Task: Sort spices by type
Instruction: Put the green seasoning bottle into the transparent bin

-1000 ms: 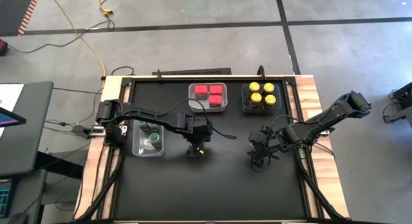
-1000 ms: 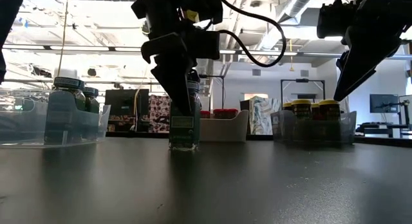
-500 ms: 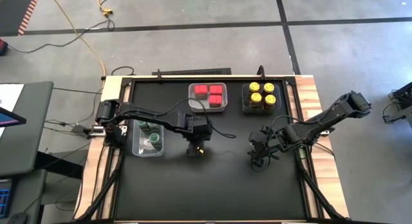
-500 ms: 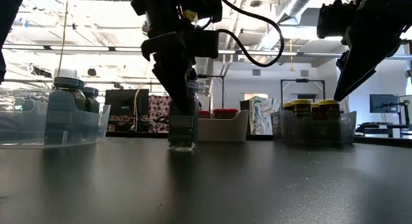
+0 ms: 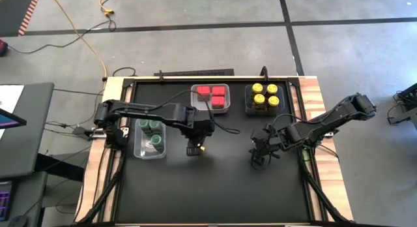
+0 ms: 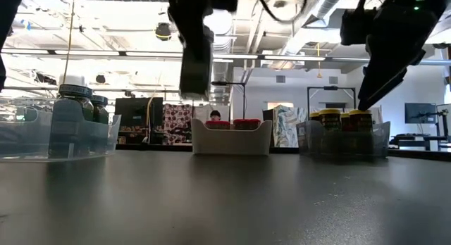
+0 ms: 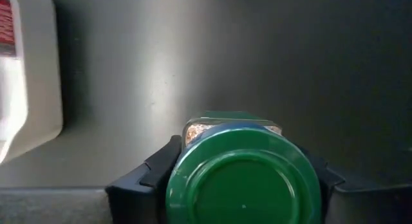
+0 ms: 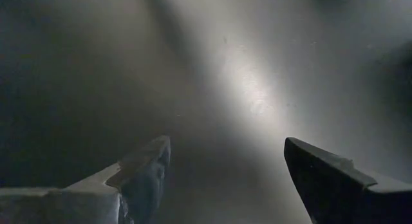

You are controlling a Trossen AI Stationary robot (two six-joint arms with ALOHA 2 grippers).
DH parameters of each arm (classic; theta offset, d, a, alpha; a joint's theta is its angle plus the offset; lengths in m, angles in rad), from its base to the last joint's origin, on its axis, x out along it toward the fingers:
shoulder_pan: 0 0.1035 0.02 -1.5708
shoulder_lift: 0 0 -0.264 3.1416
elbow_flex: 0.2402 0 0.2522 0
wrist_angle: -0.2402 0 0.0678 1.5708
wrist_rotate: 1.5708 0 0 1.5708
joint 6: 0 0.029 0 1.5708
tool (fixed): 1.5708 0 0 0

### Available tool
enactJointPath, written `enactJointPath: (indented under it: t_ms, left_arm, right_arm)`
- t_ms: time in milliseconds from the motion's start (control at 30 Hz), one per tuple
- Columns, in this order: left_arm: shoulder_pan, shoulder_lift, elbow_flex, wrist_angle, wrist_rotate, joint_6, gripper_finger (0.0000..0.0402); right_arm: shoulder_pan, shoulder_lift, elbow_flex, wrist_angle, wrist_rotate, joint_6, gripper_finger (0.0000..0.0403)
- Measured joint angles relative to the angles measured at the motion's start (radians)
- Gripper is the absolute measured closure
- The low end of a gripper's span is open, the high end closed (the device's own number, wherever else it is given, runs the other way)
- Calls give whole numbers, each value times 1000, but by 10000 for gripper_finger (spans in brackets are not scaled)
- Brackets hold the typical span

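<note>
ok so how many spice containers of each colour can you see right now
red boxes: 3, in the middle tray
yellow-lidded jars: 4, in the right tray
green-lidded jars: 3 in the left tray, plus 1 held by the left gripper
total: 11

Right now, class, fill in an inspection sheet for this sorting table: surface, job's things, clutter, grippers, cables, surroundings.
Surface: black table top, wooden side edges.
Job's things: red boxes in the middle tray; yellow-lidded jars in the right tray; green-lidded jars in the left tray; one green-lidded jar lifted clear of the table.
Clutter: nothing seen.
Grippers: left gripper shut on that jar; right gripper open, empty.
Cables: yellow cable on the floor.
Surroundings: grey floor, dark tape lines.
</note>
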Motion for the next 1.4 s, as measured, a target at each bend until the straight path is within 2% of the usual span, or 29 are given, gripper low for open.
enactJointPath:
  t_ms: [100, 167, 467, 700, 933, 1100, 1400]
  left_arm:
    - [-19, -60, 3, -59, -27, -3, 208]
    - [-31, -124, -39, -89, -51, -3, 208]
    - [-54, -576, -421, -52, -73, -202, 208]
    - [-57, -852, -556, -143, -79, -300, 208]
    - [-83, -958, -629, -272, -81, -320, 208]
    - [-119, -1028, -732, -237, -101, -316, 208]
    - [-126, -1143, -933, -63, -102, -332, 208]
  right_arm:
    - [-15, 0, 0, 0, 0, 0, 72]
    - [-25, 0, 0, 5, 0, 0, 72]
    - [-54, 0, 0, 55, 0, 0, 72]
    - [-75, 0, 0, 54, 0, 42, 72]
    - [-114, 0, 0, 53, 0, 43, 72]
    - [-142, 0, 0, 53, 0, 44, 72]
    - [-169, 0, 0, 52, 0, 38, 72]
